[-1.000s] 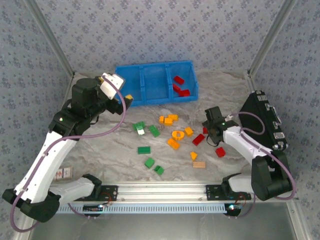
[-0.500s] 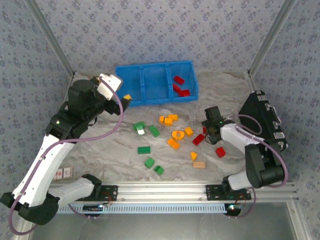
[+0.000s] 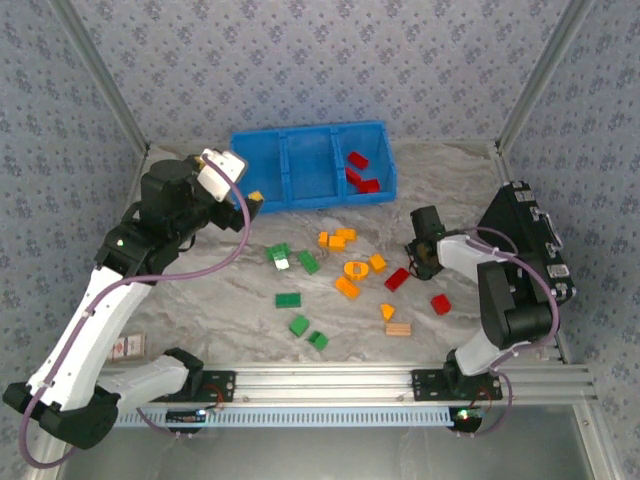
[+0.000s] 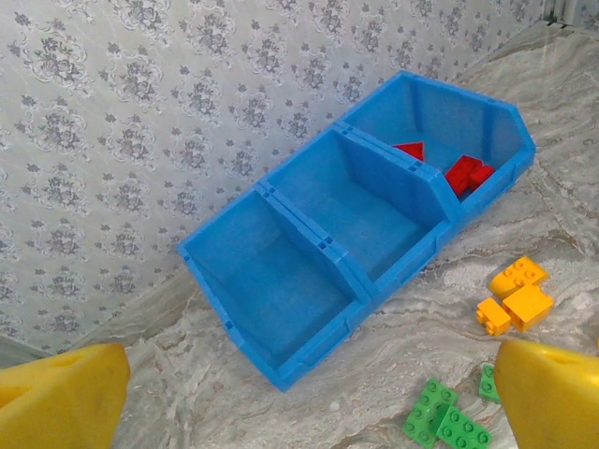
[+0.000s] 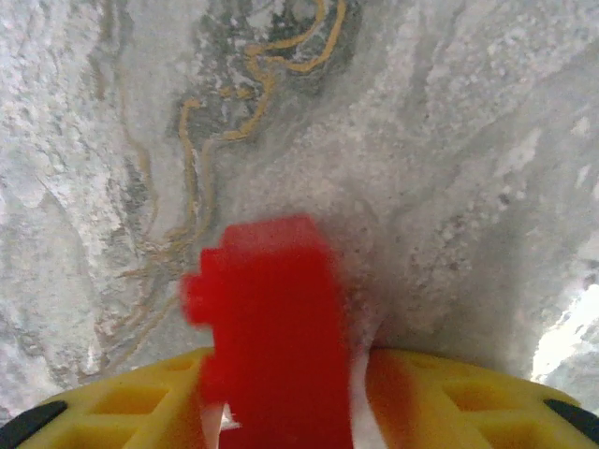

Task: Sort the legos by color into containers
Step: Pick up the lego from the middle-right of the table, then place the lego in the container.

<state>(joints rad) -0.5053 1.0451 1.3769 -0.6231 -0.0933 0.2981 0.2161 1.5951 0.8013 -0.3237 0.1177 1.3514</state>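
High above worktop point(image 3: 220, 300), just beside left end of blue three-compartment bin point(image 3: 310, 130): left end effector point(image 3: 254, 198); yellow fingertips point(image 4: 61, 393) spread wide at both lower corners of left wrist view; bin lying diagonally ahead of them.

Low over right side of worktop, near black hard case point(image 3: 525, 240): right end effector point(image 3: 420, 258); half open, closing around red brick point(image 5: 267, 309); brick between yellow pads point(image 5: 440, 402), sticking out forward, blurred; touching marble surface or just above it, cannot tell.

In right compartment of bin: several red bricks point(image 3: 358, 172), bunched toward near wall; same seen from left wrist.

Loose on worktop between the arms:
- green bricks point(image 3: 280, 255) in small cluster left of centre, one more just beside at right; three further green ones nearer the bases, well apart from cluster
- orange bricks point(image 3: 337, 238) touching each other, nearest to bin front
- orange ring point(image 3: 356, 269) below them, flat; orange pieces just beside it at right and lower left
- one small orange piece near tan striped block point(image 3: 398, 329)
- two loose red bricks point(image 3: 397, 279), one beside right end effector, other nearer the right arm base.
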